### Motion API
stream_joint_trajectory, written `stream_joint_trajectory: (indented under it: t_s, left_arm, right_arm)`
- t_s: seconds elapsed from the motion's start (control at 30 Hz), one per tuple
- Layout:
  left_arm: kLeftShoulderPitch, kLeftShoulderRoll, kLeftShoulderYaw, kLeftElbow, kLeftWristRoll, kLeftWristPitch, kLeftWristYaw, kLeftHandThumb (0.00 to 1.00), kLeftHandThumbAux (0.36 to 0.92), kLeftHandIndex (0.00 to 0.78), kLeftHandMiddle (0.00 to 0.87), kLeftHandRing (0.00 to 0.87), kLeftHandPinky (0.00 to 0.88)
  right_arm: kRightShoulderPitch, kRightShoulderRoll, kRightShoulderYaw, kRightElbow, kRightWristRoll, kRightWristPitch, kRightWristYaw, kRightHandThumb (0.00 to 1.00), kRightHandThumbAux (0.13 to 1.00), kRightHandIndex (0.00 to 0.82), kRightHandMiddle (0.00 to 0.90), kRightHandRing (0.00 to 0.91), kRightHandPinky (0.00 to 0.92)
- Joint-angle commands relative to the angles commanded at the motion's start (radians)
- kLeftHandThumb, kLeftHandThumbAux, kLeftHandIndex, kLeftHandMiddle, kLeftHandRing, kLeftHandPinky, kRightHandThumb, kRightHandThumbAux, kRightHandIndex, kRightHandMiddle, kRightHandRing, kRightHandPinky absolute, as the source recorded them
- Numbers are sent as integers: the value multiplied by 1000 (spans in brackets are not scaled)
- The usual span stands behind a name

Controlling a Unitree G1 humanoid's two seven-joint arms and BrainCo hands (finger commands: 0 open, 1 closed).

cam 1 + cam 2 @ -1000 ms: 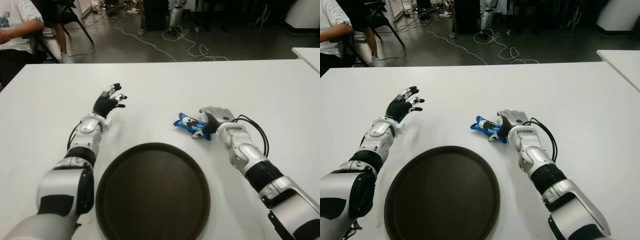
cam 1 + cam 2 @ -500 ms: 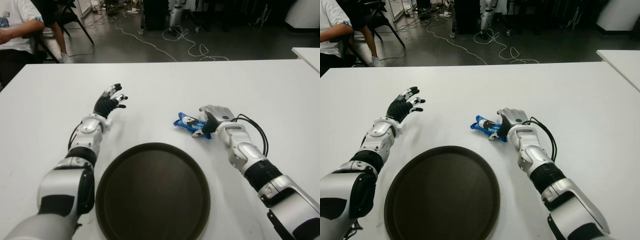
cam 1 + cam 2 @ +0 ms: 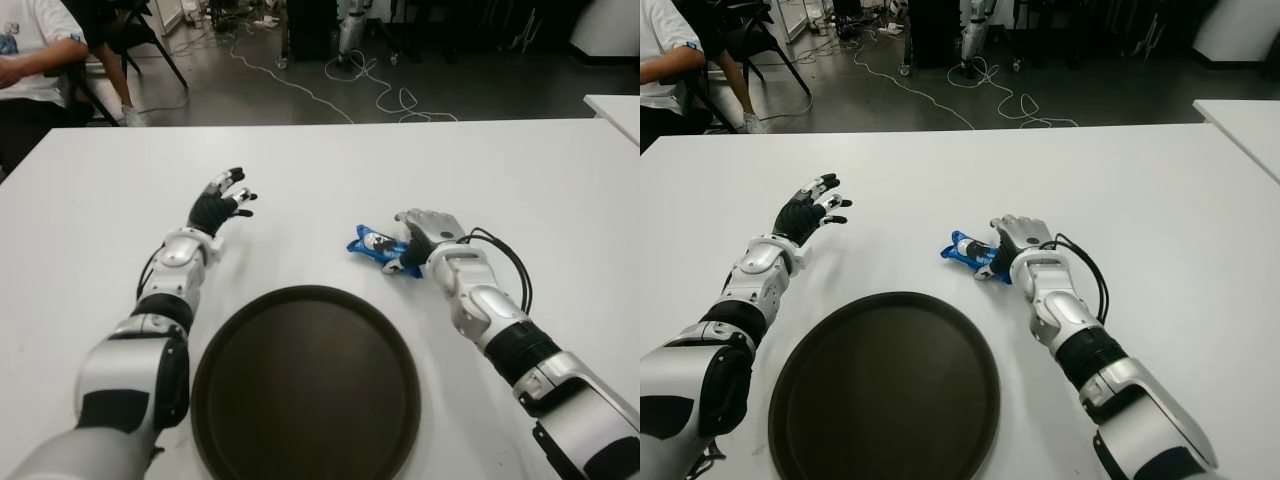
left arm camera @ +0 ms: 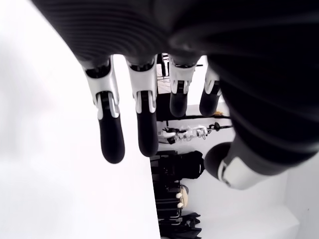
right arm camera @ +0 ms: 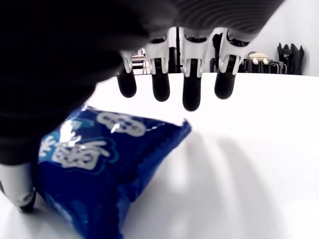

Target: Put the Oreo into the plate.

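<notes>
The blue Oreo packet lay on the white table, just beyond the far right edge of the dark round plate and outside it. The right hand was positioned at the packet's right end, fingers extended above the wrapper and not closed on it, thumb beside it. The left hand was located far left of the plate, fingers spread and holding nothing. A seated person was visible beyond the table's far left corner.
</notes>
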Motion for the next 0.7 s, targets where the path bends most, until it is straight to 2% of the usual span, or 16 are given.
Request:
stream_joint_trajectory:
  t_s: [0.37,0.53,0.7]
  left_arm:
    - [0,-1,-3,2,5,-3,11,226,634,27,86,257,372]
    - [2,0,-4,1,5,-13,8,225,641,26,84,258,375]
    - [3,0,0,3,1,-12,2,234,646,27,89,255,373]
  right_arm:
    - [-13,-5,13,-47,-3,-31,-10,0,555,164,171,188,190]
    - [-19,-4,16,-57,0,-47,-3,0,545,144,154,167,161]
    - [-27,1,19,-56,0,-57,-6,0,547,139,150,166,179]
